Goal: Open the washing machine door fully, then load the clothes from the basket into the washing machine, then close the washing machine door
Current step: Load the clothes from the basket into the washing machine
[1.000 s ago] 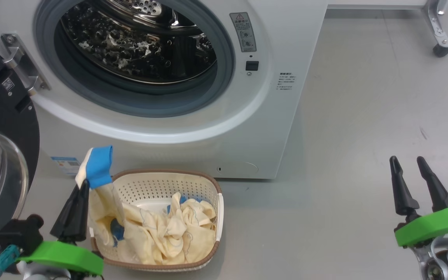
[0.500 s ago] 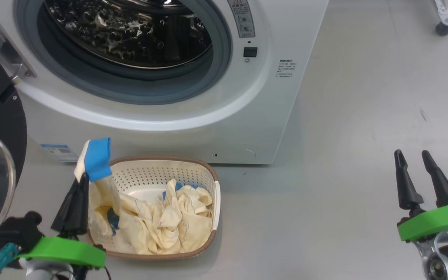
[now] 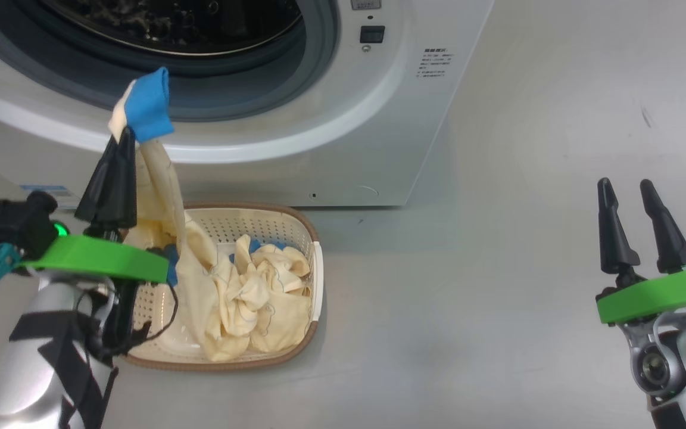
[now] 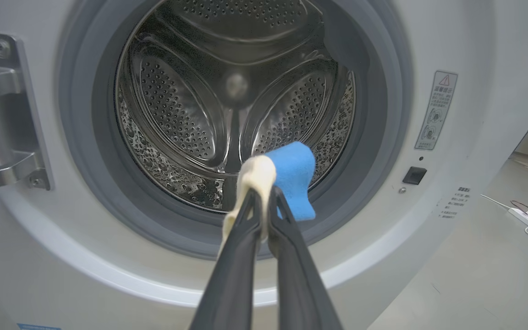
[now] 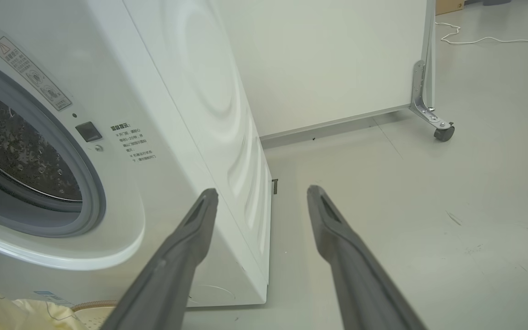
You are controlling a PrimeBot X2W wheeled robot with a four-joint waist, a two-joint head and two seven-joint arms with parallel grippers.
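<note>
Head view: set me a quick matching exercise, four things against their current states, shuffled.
Things:
1. left gripper
2. right gripper
3. basket
4. washing machine

States:
A. drum opening uncovered
B. open, holding nothing
C. shut on clothes
D. on the floor, clothes inside

Pairs: 1-C; 2-B; 3-D; 4-A

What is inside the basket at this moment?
Crumpled yellow clothes lie in the basket; one part is held up by the left gripper. The bottom under them is mostly covered.
</note>
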